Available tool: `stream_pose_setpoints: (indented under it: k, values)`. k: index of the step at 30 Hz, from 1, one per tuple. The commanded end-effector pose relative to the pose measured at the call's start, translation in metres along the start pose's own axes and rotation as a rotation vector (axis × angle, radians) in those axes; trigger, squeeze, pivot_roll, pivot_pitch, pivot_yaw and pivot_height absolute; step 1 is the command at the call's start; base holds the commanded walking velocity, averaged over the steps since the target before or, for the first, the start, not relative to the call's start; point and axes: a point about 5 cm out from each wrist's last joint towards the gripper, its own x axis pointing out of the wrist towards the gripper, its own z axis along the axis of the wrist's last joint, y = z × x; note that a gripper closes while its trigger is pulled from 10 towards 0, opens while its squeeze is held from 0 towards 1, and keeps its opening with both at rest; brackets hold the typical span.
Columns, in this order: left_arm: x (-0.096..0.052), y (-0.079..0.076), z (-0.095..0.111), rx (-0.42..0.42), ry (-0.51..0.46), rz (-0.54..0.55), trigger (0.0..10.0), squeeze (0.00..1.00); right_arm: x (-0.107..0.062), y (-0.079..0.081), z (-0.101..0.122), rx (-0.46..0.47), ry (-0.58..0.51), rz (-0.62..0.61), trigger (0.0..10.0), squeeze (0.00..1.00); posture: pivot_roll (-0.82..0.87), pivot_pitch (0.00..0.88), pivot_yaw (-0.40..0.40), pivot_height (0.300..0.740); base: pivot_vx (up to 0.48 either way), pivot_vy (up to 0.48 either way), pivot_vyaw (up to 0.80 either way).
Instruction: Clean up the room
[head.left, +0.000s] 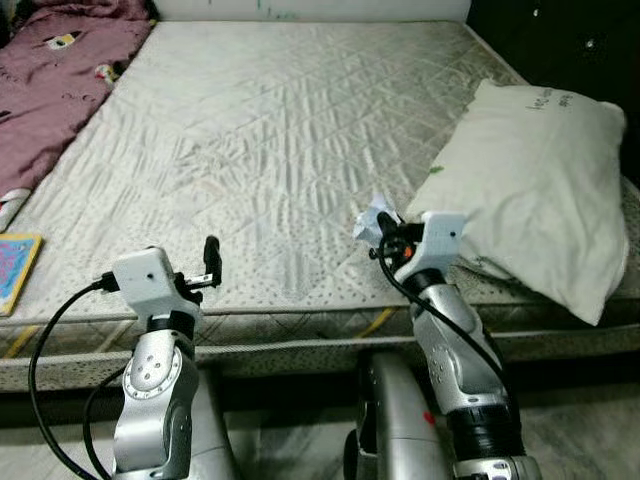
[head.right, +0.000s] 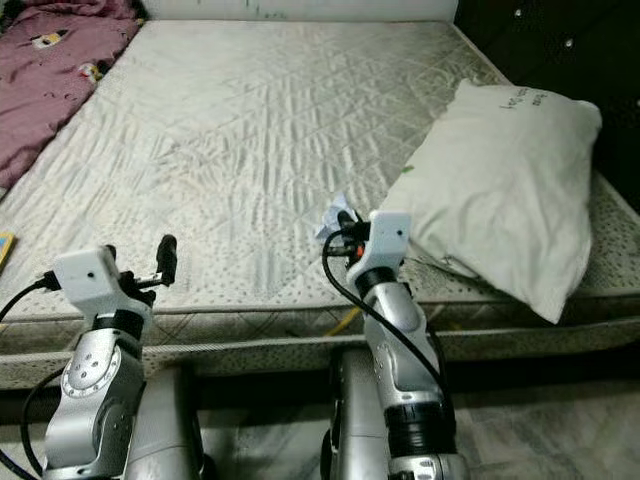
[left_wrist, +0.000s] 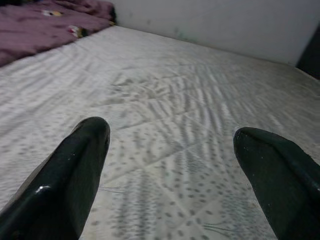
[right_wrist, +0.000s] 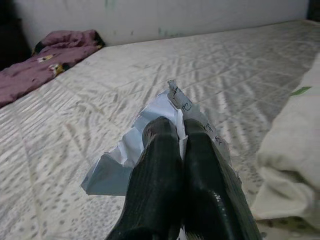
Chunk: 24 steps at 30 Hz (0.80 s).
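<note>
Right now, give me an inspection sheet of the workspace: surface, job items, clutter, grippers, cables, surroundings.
Surface: bare quilted mattress, grey-white, wrinkled, close before the robot.
Job's things: crumpled paper scrap pinched in the right gripper.
Clutter: white pillow on the mattress's right side; purple blanket along its left side; colourful book at the left edge.
Grippers: right gripper over the near mattress edge, fingers shut on the paper; left gripper low over the mattress, fingers open, holding nothing.
Cables: black cable looping from the left wrist; another along the right forearm.
Surroundings: pale wall behind the bed.
</note>
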Motion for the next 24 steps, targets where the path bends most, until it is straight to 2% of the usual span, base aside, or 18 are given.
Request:
stream_pose_setpoints:
  k: [1,10,17,24]
  values:
    - [0.0001,-0.0014,-0.0012,-0.010,-0.001,-0.007,10.0,0.00,0.0028,0.0016,0.0085,0.004,-0.020,0.008,10.0,0.00,-0.05,0.012,-0.034,0.551,0.000,0.000,0.00]
    - [0.0007,-0.0022,-0.0024,-0.010,-0.003,0.004,10.0,0.00,0.0040,-0.0008,0.0093,0.008,-0.012,-0.001,10.0,0.00,-0.05,0.012,-0.036,0.600,0.000,0.000,0.00]
    - [0.0015,0.0004,-0.0036,0.022,0.015,0.031,10.0,0.00,0.0054,-0.0014,0.0096,0.008,-0.013,-0.005,10.0,0.00,-0.05,0.011,-0.034,0.639,0.000,0.000,0.00]
    - [0.0027,-0.0022,-0.0077,-0.014,0.046,0.042,10.0,0.00,0.0058,-0.0031,0.0092,0.004,-0.012,-0.014,10.0,0.00,-0.05,0.007,-0.029,0.675,0.000,0.000,0.00]
